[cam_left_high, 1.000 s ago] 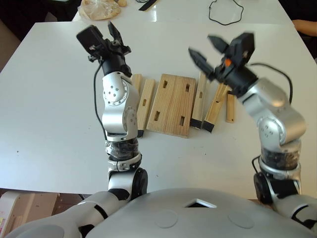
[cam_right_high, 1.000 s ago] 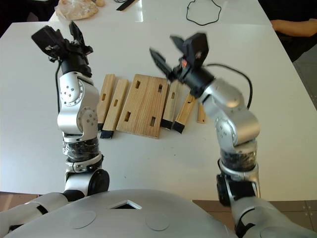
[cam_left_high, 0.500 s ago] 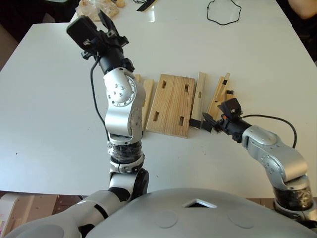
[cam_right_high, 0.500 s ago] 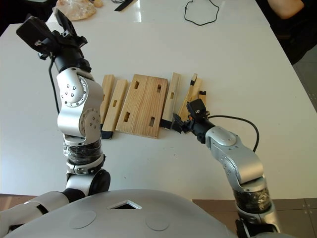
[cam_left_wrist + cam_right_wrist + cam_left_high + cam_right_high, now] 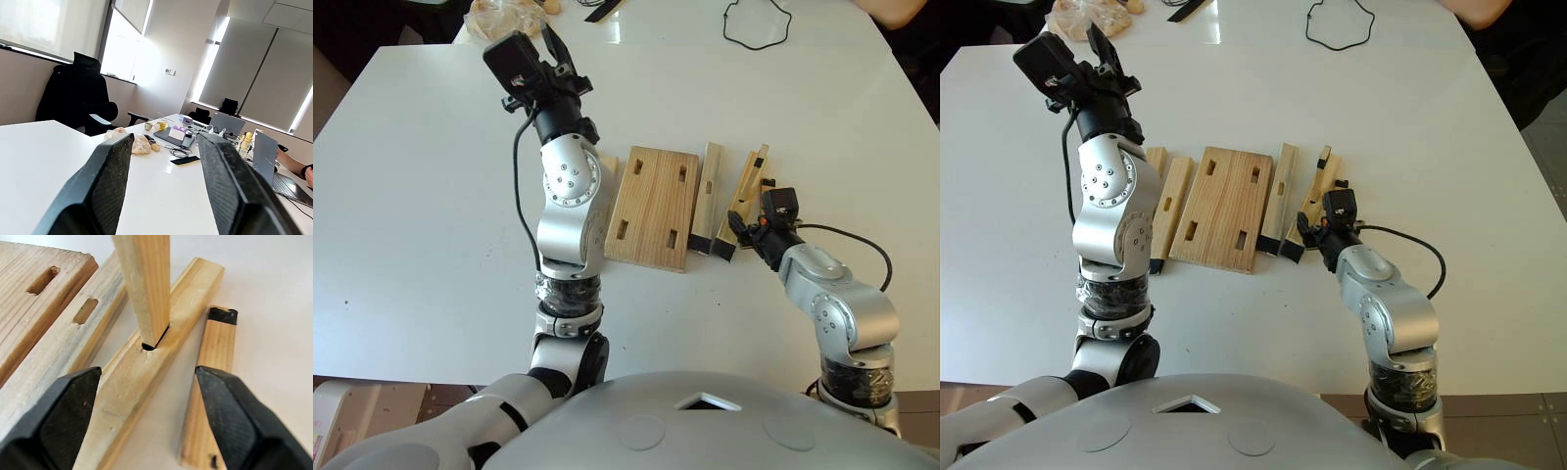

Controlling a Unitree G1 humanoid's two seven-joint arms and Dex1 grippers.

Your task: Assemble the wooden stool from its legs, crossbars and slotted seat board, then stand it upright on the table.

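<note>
My right hand [image 5: 145,407] is spread wide and empty, one finger on each side of the second leg [image 5: 161,328] right of the seat [image 5: 654,206]. A crossbar [image 5: 144,279] stands in that leg's slot. It looks barely seated, so an off-centre squeeze could knock it out. My left hand [image 5: 166,181] is spread and empty too, raised left of the seat.

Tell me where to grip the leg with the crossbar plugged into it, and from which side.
Take the leg across its width, just short of the slot, coming down from above. The crossbar stands in the slot and blocks the middle; the long sides are flat, and the open right gripper straddles them.
</note>
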